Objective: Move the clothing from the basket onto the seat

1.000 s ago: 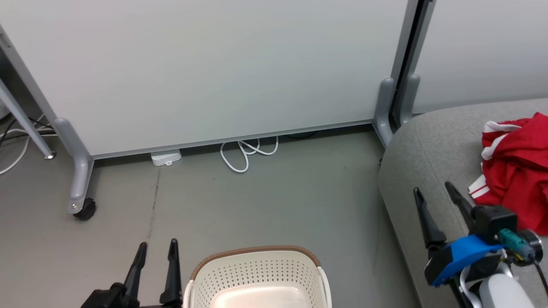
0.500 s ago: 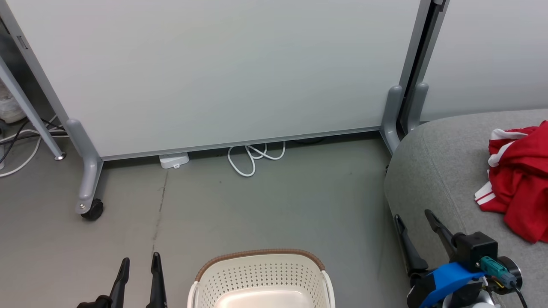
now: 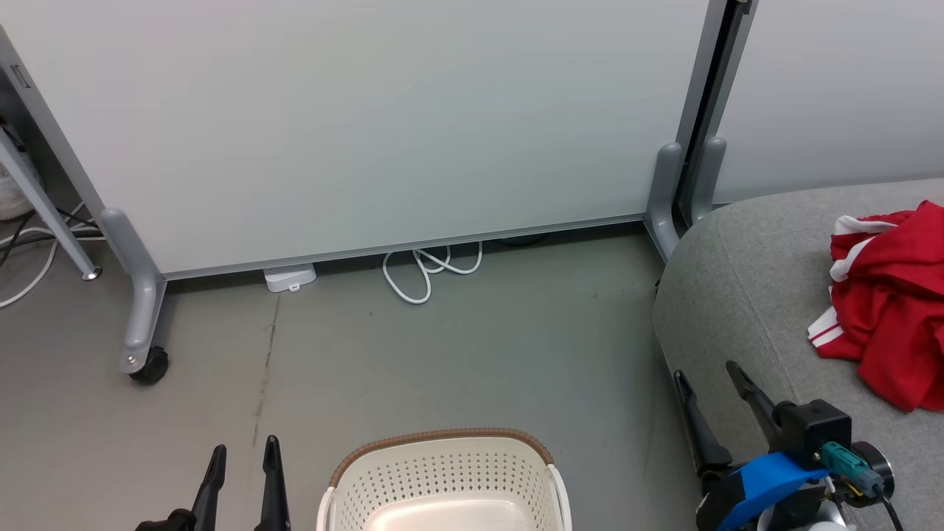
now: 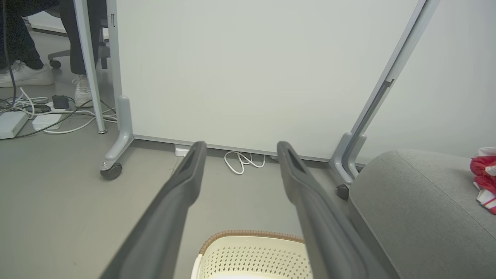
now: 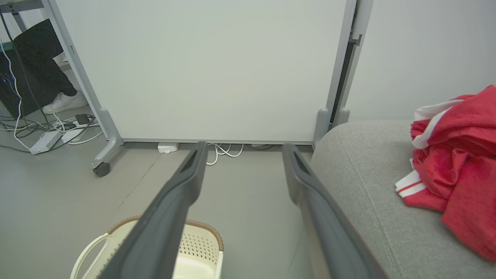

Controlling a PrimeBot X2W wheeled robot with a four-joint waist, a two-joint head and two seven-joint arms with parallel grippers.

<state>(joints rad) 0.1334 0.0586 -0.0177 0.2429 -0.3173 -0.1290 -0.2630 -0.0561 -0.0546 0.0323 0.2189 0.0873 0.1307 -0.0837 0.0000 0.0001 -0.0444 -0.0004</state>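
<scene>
Red clothing (image 3: 889,302) with white trim lies bunched on the grey seat (image 3: 745,295) at the right; the right wrist view shows the clothing (image 5: 457,162) on the seat (image 5: 368,186) too. The cream basket (image 3: 442,479) with its brown rim stands on the floor at bottom centre, and the part of its inside that shows is bare. My left gripper (image 3: 243,451) is open, left of the basket. My right gripper (image 3: 706,372) is open over the seat's front edge, left of the clothing, holding nothing. The basket (image 4: 252,255) lies to the right of the left fingers.
A white partition panel (image 3: 354,125) on grey wheeled legs (image 3: 140,324) stands behind the floor. A white cable loop (image 3: 428,269) and a small white box (image 3: 290,277) lie at its base. In the left wrist view, cables and a person's shoes (image 4: 23,75) are beyond the panel.
Both grippers have dropped lower in the head view, the right one pulling back from the clothing toward the seat's front edge. The camera also shifted slightly. The clothing stays on the seat.
</scene>
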